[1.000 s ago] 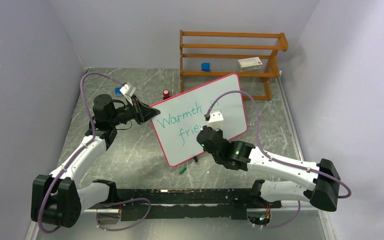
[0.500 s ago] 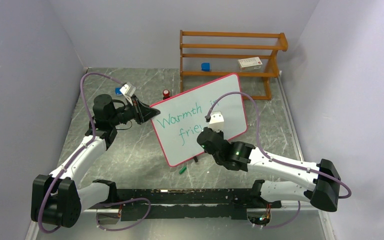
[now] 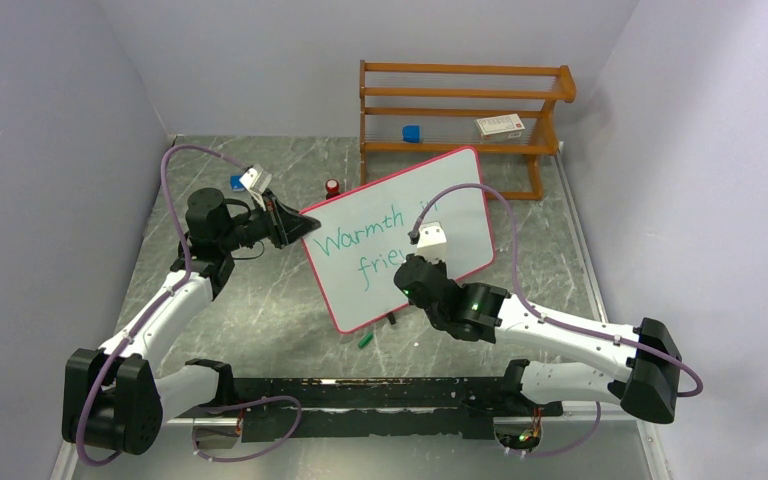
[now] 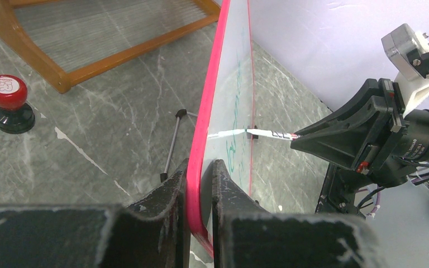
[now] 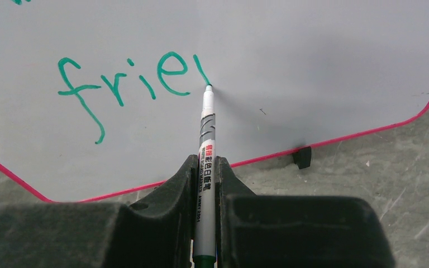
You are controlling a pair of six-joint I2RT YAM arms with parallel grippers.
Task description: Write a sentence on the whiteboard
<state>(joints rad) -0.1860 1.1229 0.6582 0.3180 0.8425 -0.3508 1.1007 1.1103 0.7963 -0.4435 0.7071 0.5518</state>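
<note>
The whiteboard [image 3: 440, 190], white with a pink-red frame, stands tilted at the table's middle, with green writing "Warmth" and "frie" on it. My left gripper [image 3: 295, 225] is shut on its left edge; in the left wrist view the jaws [image 4: 200, 178] clamp the pink frame [image 4: 209, 100]. My right gripper [image 3: 412, 272] is shut on a white marker [image 5: 205, 167] with a green tip. The tip touches the whiteboard [image 5: 313, 61] at the foot of a fresh stroke after "frie". The marker [image 4: 265, 133] also shows in the left wrist view.
A wooden rack [image 3: 460, 110] stands at the back with a blue block [image 3: 411, 133] and a white box [image 3: 500, 125]. A red stamp [image 3: 332, 187] sits behind the board. A green marker cap [image 3: 365, 340] lies on the table in front of the board.
Nearly nothing differs in the top view; my right gripper has shifted very slightly at the board. The left arm holds still.
</note>
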